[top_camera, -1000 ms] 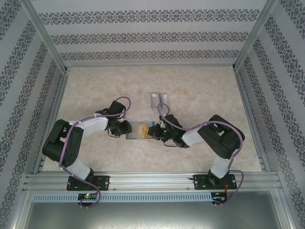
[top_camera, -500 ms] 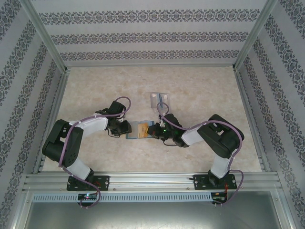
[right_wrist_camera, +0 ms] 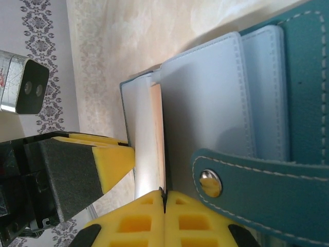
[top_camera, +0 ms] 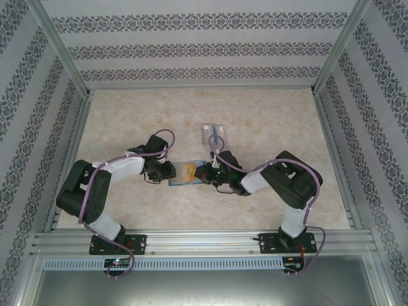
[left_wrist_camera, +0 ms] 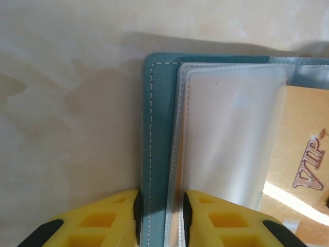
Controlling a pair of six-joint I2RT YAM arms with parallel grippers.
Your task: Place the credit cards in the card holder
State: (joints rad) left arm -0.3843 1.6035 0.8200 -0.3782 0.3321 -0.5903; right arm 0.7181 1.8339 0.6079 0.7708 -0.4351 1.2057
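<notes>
Nearest the arm bases, mid-table, lies the teal stitched folding wallet [left_wrist_camera: 159, 103], opened flat on the pale marbled table [top_camera: 127, 121], w/ an arm at each end of it.

The L gripper [left_wrist_camera: 160, 203] comes in from the left. Its yellow fingers are clamped on the wallet's left edge, one on the teal cover and one on the frosted clear plastic sleeve [left_wrist_camera: 231, 134]. Prob there to pin the wallet so it can't slide when the card gets pushed in.

The R gripper [right_wrist_camera: 163, 198] comes in from the right. Its fingers are pressed together on the near edge of the thin orange-tan card marked VIP [left_wrist_camera: 303, 154]. The card runs edge-on from that pinch in between the sleeve and the pale blue pockets. How much of it sits inside, I can't tell. The teal strap w/ a metal snap [right_wrist_camera: 257, 185] lies loose on the right side, out of the way.

Looks like the card is to be slid into the wallet, not yet fully in.

Farther back and a bit right, well apart from the wallet, sits a small clear plastic box. A thin blue card [top_camera: 217, 131] seems to lie in it, too small to be sure. So the wallet is prob the card holder, and the orange one has to go in there.
</notes>
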